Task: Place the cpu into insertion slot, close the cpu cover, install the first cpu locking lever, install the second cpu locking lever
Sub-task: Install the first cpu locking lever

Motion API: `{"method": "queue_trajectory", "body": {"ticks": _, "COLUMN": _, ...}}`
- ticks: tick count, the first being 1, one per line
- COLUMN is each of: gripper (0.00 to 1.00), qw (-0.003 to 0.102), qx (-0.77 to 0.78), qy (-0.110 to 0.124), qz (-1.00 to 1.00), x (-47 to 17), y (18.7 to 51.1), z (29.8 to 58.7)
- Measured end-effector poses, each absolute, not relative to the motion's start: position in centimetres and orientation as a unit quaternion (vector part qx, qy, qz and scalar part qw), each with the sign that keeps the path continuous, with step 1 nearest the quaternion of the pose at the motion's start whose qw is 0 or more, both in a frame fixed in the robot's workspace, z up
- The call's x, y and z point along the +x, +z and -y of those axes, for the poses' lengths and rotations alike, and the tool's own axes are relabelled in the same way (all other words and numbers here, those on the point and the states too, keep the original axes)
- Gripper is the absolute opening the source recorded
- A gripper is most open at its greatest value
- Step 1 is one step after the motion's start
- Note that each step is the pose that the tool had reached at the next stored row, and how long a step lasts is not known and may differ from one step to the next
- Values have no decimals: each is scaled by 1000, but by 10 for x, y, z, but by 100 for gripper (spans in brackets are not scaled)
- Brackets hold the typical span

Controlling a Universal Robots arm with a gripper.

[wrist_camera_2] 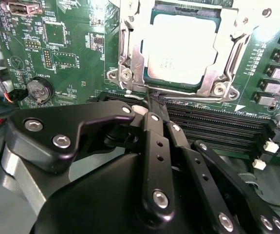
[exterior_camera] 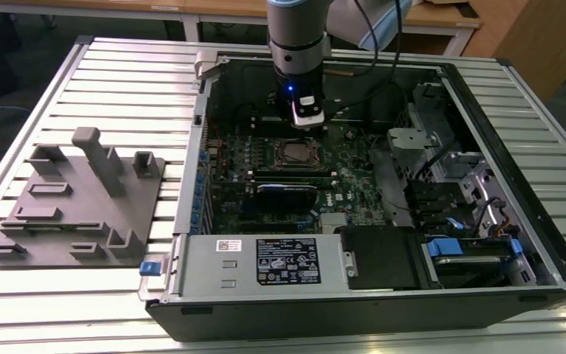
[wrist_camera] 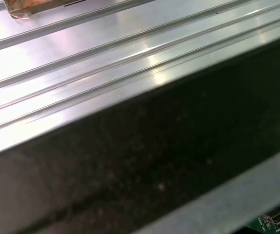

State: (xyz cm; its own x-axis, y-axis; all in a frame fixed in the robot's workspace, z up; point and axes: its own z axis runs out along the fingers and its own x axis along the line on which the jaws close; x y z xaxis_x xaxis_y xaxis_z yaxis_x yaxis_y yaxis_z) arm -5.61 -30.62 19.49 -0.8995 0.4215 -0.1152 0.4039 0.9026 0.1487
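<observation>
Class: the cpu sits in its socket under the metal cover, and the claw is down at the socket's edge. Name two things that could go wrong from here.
1. The claw, tips together, sits right at the edge of the cpu cover; a sideways slip could scrape the green board or the long black slots beside it.
2. If the cpu is not seated flat, pressing on the cover might stress it.
</observation>
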Motion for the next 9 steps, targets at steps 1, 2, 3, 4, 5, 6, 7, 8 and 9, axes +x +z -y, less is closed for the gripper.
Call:
{"method": "queue_trajectory", "body": {"ticks": 1, "gripper": 11, "qw": 72, "qx": 212, "qy": 61, "qz": -973, "x": -56, "y": 195, "z": 306}}
{"method": "queue_trajectory", "body": {"ticks": 2, "gripper": 11, "qw": 72, "qx": 212, "qy": 61, "qz": -973, "x": -56, "y": 197, "z": 306}}
{"method": "queue_trajectory", "body": {"ticks": 3, "gripper": 11, "qw": 72, "qx": 212, "qy": 61, "qz": -973, "x": -56, "y": 199, "z": 306}}
{"method": "queue_trajectory", "body": {"ticks": 4, "gripper": 11, "qw": 72, "qx": 212, "qy": 61, "qz": -973, "x": -56, "y": 201, "z": 306}}
{"method": "queue_trajectory", "body": {"ticks": 5, "gripper": 11, "qw": 72, "qx": 212, "qy": 61, "qz": -973, "x": -56, "y": 202, "z": 306}}
{"method": "queue_trajectory", "body": {"ticks": 6, "gripper": 11, "qw": 72, "qx": 212, "qy": 61, "qz": -973, "x": -56, "y": 202, "z": 306}}
{"method": "queue_trajectory", "body": {"ticks": 7, "gripper": 11, "qw": 72, "qx": 212, "qy": 61, "qz": -973, "x": -56, "y": 202, "z": 306}}
{"method": "queue_trajectory", "body": {"ticks": 8, "gripper": 11, "qw": 72, "qx": 212, "qy": 61, "qz": -973, "x": -56, "y": 202, "z": 306}}
{"method": "queue_trajectory", "body": {"ticks": 9, "gripper": 11, "qw": 72, "qx": 212, "qy": 61, "qz": -973, "x": -56, "y": 202, "z": 305}}
